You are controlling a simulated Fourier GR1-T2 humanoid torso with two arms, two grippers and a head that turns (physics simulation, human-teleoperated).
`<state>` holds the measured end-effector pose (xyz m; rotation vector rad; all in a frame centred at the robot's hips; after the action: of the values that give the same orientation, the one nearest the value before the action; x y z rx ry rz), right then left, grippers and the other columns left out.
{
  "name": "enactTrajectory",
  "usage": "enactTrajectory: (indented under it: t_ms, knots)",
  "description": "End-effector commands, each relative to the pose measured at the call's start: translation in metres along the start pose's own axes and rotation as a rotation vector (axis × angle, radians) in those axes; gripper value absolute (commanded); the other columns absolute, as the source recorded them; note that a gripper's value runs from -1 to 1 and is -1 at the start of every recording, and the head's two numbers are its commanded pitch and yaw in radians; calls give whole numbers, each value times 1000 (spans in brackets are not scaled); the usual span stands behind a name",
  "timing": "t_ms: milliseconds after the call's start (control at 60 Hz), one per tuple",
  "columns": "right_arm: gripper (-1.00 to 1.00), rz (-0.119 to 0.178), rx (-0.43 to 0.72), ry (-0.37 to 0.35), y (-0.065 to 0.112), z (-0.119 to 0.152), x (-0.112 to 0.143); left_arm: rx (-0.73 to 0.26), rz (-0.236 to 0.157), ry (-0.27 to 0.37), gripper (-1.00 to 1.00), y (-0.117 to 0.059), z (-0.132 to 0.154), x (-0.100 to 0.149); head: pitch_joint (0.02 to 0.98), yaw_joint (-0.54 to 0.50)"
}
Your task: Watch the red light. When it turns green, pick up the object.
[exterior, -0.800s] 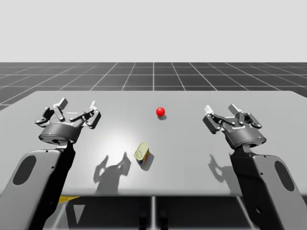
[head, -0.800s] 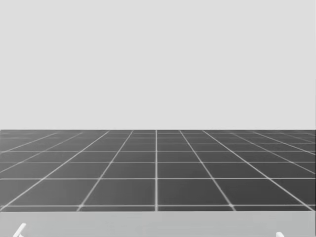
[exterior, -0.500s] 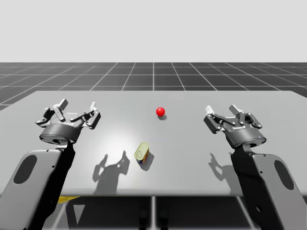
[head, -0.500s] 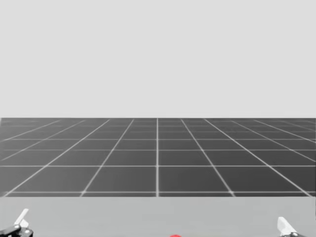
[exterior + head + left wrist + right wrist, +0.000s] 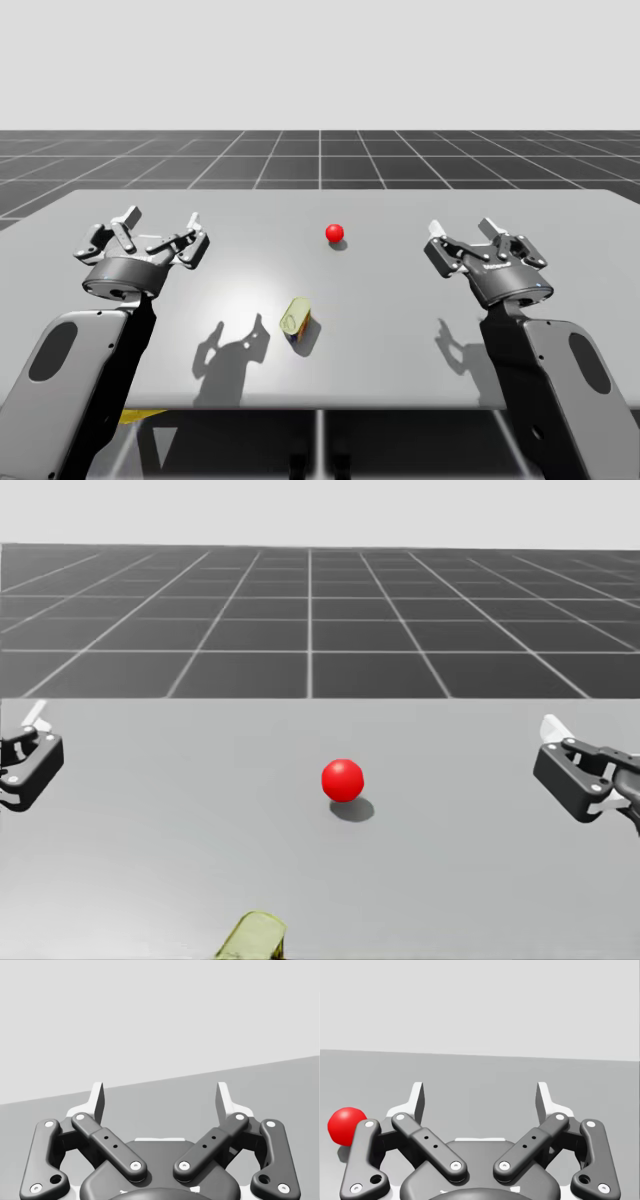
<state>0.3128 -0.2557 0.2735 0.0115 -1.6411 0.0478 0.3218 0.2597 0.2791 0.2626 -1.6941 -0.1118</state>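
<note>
Waiting step: light reads red, no grab yet.
High view: red light [image 5: 335, 233] mid-worktop [image 5: 400, 300], with the yellow-green can [image 5: 296, 318] on its side nearer me; left gripper [image 5: 160, 226] and right gripper [image 5: 460, 232] hover well apart from it. Head view: light red. Wrist views: both grippers spread wide, holding nothing. Next, on green, reach for the can. No legible print.

Cutting off the yellow-green can [image 5: 252, 940] at the head view's near edge. Clipping the left gripper [image 5: 25, 755] at the left edge, the right gripper [image 5: 585, 775] at the right. Partly hiding the red light [image 5: 341, 1125] behind that gripper's linkage in its wrist view.
</note>
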Motion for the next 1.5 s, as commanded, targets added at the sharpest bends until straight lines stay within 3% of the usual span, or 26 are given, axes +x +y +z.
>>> enactTrajectory:
  t_ms: [17, 500, 1500]
  knots:
    - [-1000, 2, -1, 2, 0, 0, 0, -2, -2, 1, -1000, 1, 0, 0, 566, -48]
    - [-1000, 8, 14, 3, 3, 2, 0, -21, 23, 15, -1000, 2, -1, 0, 603, -62]
    - [-1000, 0, 16, 8, 5, 2, 0, -27, 17, 19, -1000, 1, -1, 0, 607, -68]
